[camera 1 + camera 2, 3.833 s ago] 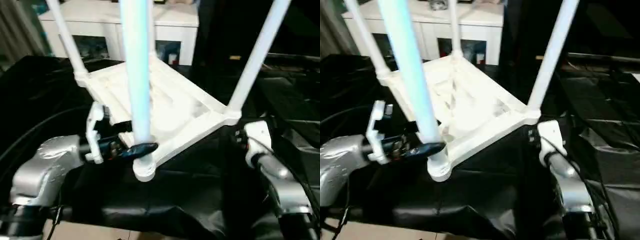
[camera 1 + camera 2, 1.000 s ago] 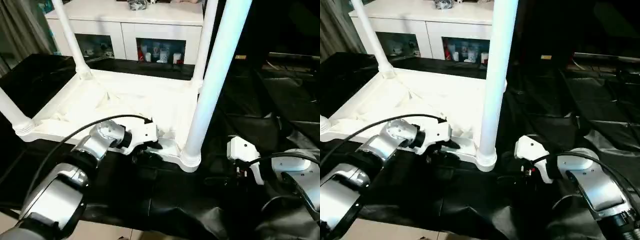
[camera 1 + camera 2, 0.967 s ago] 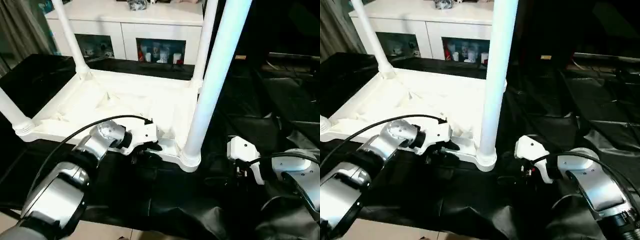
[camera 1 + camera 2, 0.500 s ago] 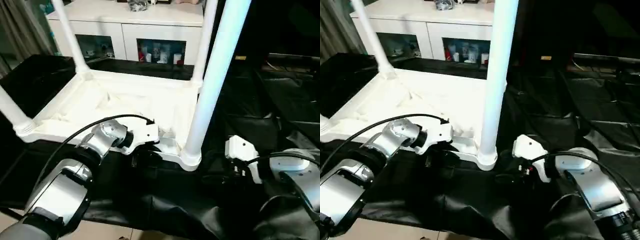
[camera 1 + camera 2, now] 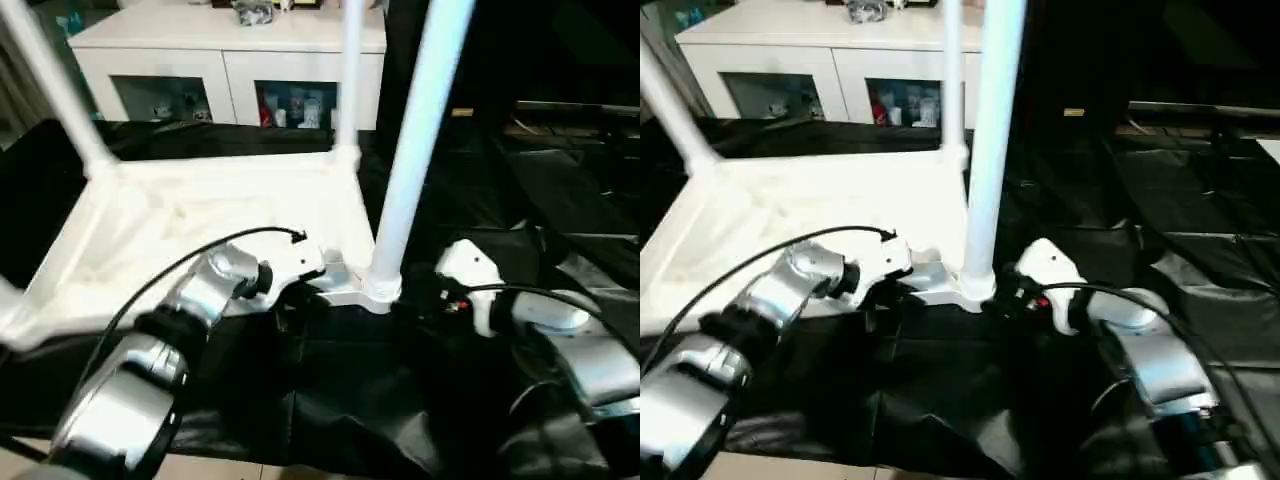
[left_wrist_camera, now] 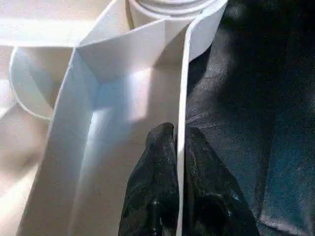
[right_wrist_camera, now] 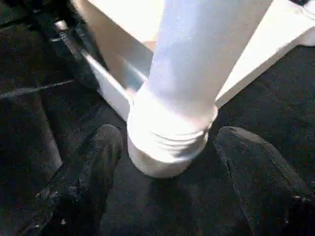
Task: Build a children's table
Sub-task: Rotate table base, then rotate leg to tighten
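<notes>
The children's table lies upside down on the black cloth, its white tabletop showing the ribbed underside. Four white legs stand up from its corners. The nearest leg rises from the round corner socket at the front right. My left gripper is shut on the tabletop's thin front rim, one black finger on each side, just left of that socket. My right gripper is open. Its fingers stand either side of the socket's base, with a gap on each side.
A white glass-door cabinet stands close behind the table. Two of the legs rise at the back corners. A black cable arcs over my left forearm. Crumpled black cloth covers the surface in front.
The camera has shifted. My left gripper's fingers have closed onto the front rim. My right gripper has moved in closer, up to the front right corner socket.
</notes>
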